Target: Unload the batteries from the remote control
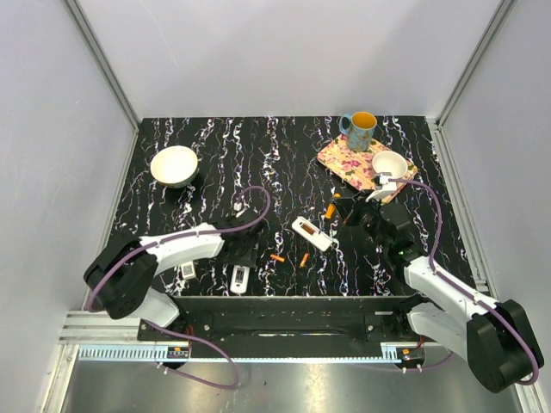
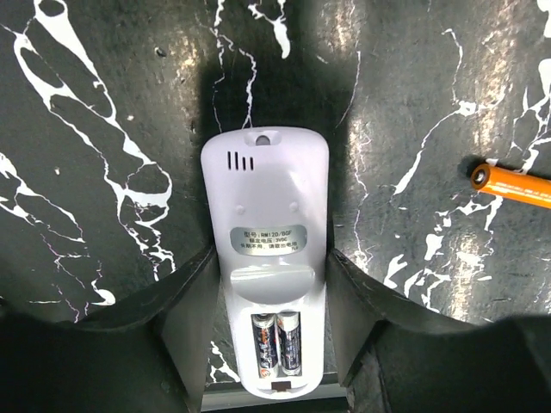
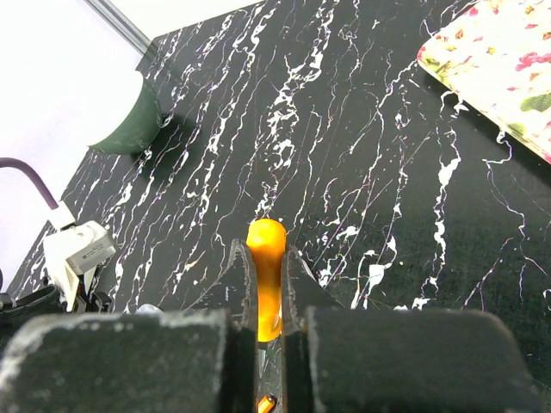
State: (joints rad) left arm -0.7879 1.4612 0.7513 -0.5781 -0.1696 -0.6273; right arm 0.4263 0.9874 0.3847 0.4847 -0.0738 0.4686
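Observation:
A white remote (image 2: 265,198) lies face down on the black marbled table, its battery bay open with two dark blue-and-white batteries (image 2: 275,344) inside. My left gripper (image 2: 271,251) straddles it, fingers against both sides; the top view shows that remote (image 1: 240,278) near the front edge. An orange battery (image 2: 514,184) lies to its right. My right gripper (image 3: 264,248) is shut on an orange round-tipped stick (image 3: 266,249), held above the table (image 1: 349,212). Two orange batteries (image 1: 276,257) (image 1: 304,259) lie loose mid-table. A second white remote (image 1: 312,233) lies with its bay open.
A small white remote (image 1: 188,271) lies left of the held one. A cream bowl (image 1: 175,165) stands at the back left. A floral mat (image 1: 340,159) at the back right carries a white cup (image 1: 390,163), with a blue mug (image 1: 360,131) behind it.

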